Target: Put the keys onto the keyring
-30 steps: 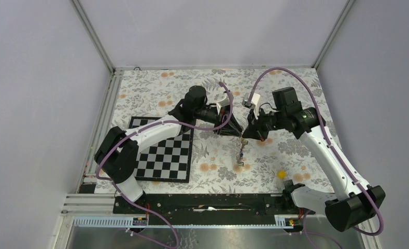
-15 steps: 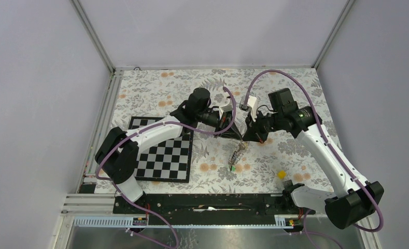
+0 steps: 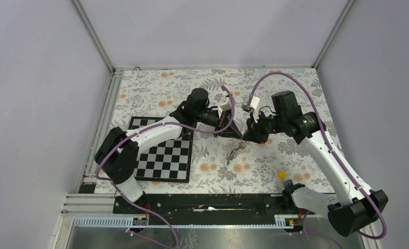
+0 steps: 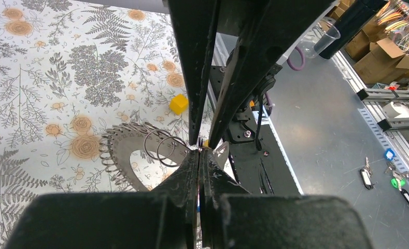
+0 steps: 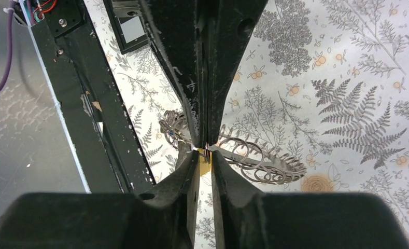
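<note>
The keyring point(image 3: 235, 152), a thin grey toothed loop with small wire rings along its rim, hangs tilted between both grippers above the floral table. My left gripper point(image 3: 237, 133) is shut on its edge point(image 4: 135, 150); in the left wrist view the fingertips point(image 4: 193, 161) press together. My right gripper point(image 3: 246, 137) meets it tip to tip. In the right wrist view its fingers point(image 5: 189, 171) stand a narrow gap apart around the keyring's wire point(image 5: 254, 158). A small yellow piece point(image 5: 205, 167) shows in that gap; I cannot tell whether it is one of the keys.
A yellow cube point(image 3: 281, 175) lies on the table at the front right. A chessboard point(image 3: 166, 155) lies under the left arm. The black rail point(image 3: 212, 203) runs along the near edge. Small coloured keys point(image 4: 397, 182) lie on the grey floor beyond it.
The left gripper has closed on the keyring. The right gripper's fingers have parted slightly. The keyring swung from hanging straight down to tilted, its lower end toward the left.
</note>
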Controlling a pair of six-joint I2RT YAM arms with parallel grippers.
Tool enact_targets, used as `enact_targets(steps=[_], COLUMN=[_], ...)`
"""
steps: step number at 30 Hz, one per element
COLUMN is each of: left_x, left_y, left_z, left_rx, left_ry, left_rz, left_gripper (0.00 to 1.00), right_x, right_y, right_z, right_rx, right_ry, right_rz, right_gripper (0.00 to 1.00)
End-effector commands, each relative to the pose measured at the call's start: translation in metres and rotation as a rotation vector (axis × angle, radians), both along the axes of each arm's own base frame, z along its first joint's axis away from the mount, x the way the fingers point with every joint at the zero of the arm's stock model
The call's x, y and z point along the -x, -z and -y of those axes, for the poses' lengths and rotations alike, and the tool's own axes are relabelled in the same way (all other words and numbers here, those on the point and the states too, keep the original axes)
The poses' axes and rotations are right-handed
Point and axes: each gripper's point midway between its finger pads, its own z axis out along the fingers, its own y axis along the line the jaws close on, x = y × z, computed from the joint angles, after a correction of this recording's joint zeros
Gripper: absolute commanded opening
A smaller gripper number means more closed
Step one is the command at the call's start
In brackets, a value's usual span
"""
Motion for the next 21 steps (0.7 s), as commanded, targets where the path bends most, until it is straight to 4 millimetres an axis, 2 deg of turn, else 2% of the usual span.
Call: enact_targets(steps=[1,6,15,21], left_x=[0.003,0.002,0.002,0.001], left_y=[-0.036,-0.036,-0.047,-0.051], left_z=[-0.006,-0.007,-0.008,-0.008], left_rx=[0.100,0.105,0.150,0.173], left_ry=[0.002,-0.009,-0.024,-0.037], left_rz=[0.068,0.065,0.029,-0.001], left_gripper=[0.00,0.00,0.00,0.00], right_x=[0.002,0.007,0.014,0.015], right_y=[-0.013,-0.015,-0.002,0.002], right_z=[-0.006,-0.005,-0.006,-0.009], right_rx=[-0.069,-0.096,-0.112,-0.125], right_ry=[0.002,0.000,-0.017,-0.031], right_rz=[0.045,0.034,-0.008,-0.017], right_gripper=[0.24,0.32,0.34,0.30])
